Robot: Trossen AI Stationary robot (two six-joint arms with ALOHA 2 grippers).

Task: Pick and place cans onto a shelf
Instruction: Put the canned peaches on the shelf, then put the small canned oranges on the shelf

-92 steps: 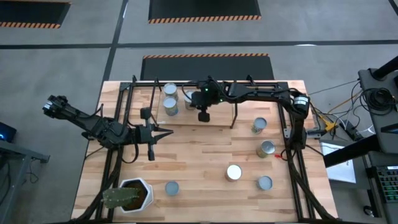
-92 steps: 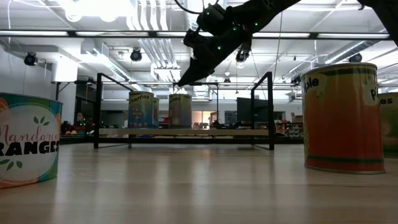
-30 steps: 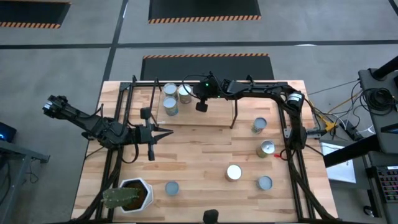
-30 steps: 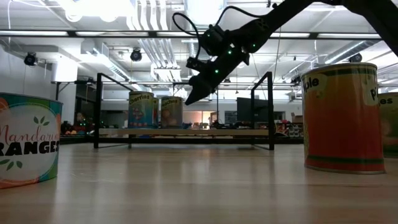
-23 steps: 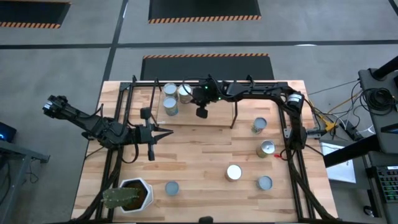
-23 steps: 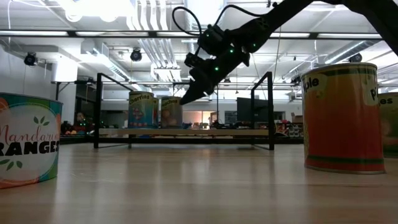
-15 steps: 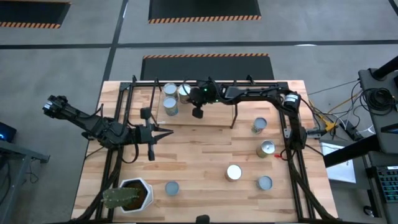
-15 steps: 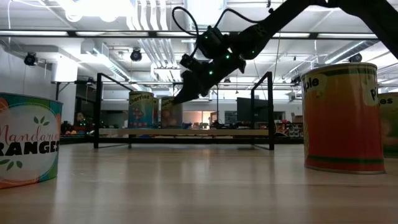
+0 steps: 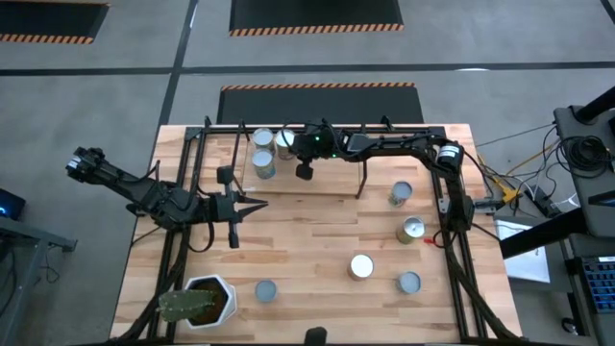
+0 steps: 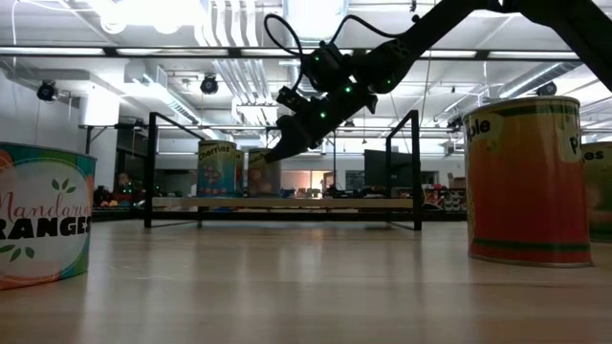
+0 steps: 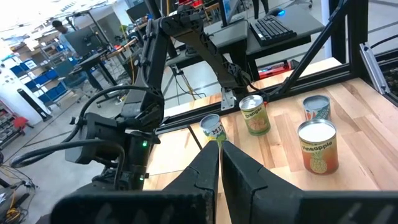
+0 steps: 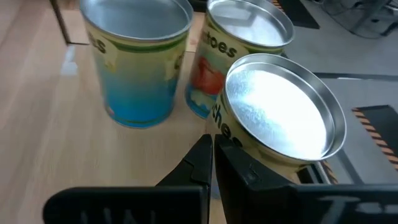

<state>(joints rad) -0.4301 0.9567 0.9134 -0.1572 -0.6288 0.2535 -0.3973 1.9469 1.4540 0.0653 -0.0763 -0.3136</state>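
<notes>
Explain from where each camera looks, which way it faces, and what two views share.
High view: overhead, straight down; both arms, the shelf.
Low view: table height, level; right gripper above shelf.
Left wrist view: past shut left gripper toward table cans.
Right wrist view: past shut fingers at three cans.
High and low views share the shelf cans.

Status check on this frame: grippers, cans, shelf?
Right gripper shut, empty, over the shelf beside three cans. Left gripper shut, parked over the table. Five cans still on the table.
</notes>
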